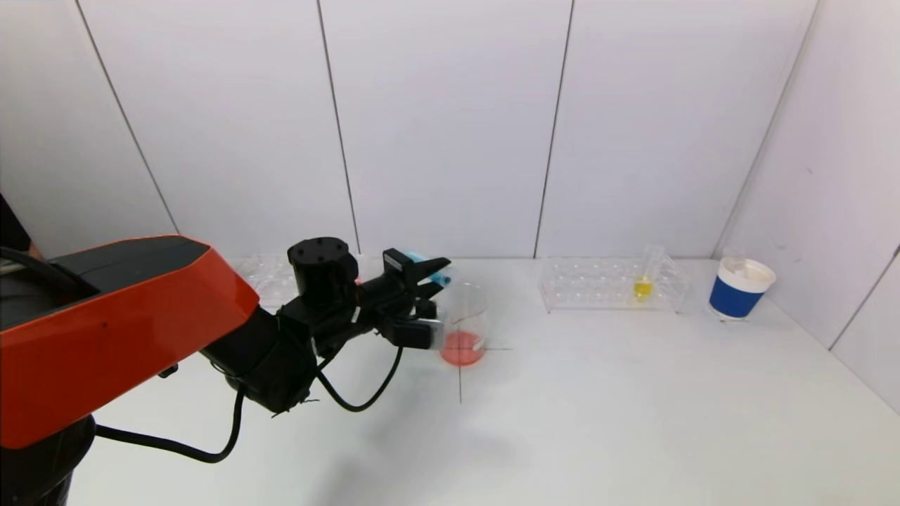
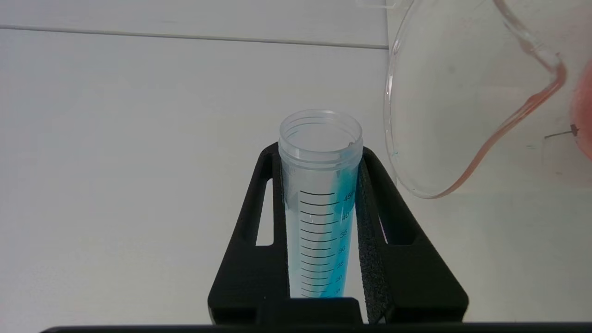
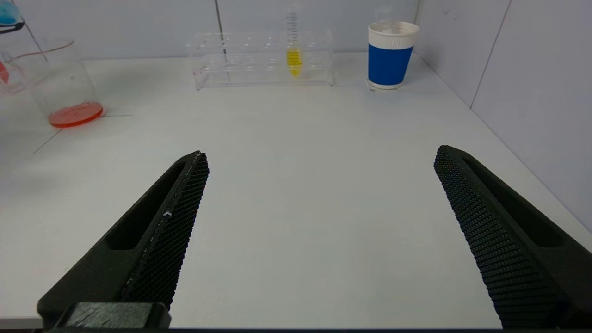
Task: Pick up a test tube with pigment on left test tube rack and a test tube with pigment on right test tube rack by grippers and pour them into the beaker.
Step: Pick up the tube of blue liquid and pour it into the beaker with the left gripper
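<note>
My left gripper (image 1: 425, 299) is shut on a clear graduated test tube (image 2: 319, 185) and holds it tilted, close beside the rim of the glass beaker (image 1: 464, 323). Blue pigment (image 2: 344, 231) lies in a streak along the tube's lower side, reaching near its open mouth. The beaker (image 2: 462, 92) holds a shallow layer of red-orange liquid (image 1: 462, 349). The left rack (image 1: 260, 270) is mostly hidden behind my left arm. The right rack (image 1: 612, 284) holds a tube with yellow pigment (image 1: 642, 287). My right gripper (image 3: 319, 155) is open and empty above bare table, out of the head view.
A blue and white paper cup (image 1: 738, 288) stands at the far right, past the right rack, near the side wall. White wall panels close off the table's back and right edges. The right wrist view also shows the beaker (image 3: 60, 83) and rack (image 3: 261, 60).
</note>
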Robot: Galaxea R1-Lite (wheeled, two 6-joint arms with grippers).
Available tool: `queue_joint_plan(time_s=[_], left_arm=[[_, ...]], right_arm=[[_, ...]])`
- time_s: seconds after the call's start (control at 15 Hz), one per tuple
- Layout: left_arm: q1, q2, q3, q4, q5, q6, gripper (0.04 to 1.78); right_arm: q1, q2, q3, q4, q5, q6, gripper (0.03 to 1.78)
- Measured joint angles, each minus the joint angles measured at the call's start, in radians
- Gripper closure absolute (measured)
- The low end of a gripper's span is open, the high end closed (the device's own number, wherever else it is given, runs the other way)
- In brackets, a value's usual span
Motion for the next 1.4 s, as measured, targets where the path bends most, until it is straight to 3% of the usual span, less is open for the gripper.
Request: queue_joint_plan(time_s=[1.4], left_arm=[[-0.004,-0.009,-0.003,0.010,0.014,0.077,1.38]], right_arm=[[0.000,0.000,0.000,0.000,0.000,0.000,0.04]])
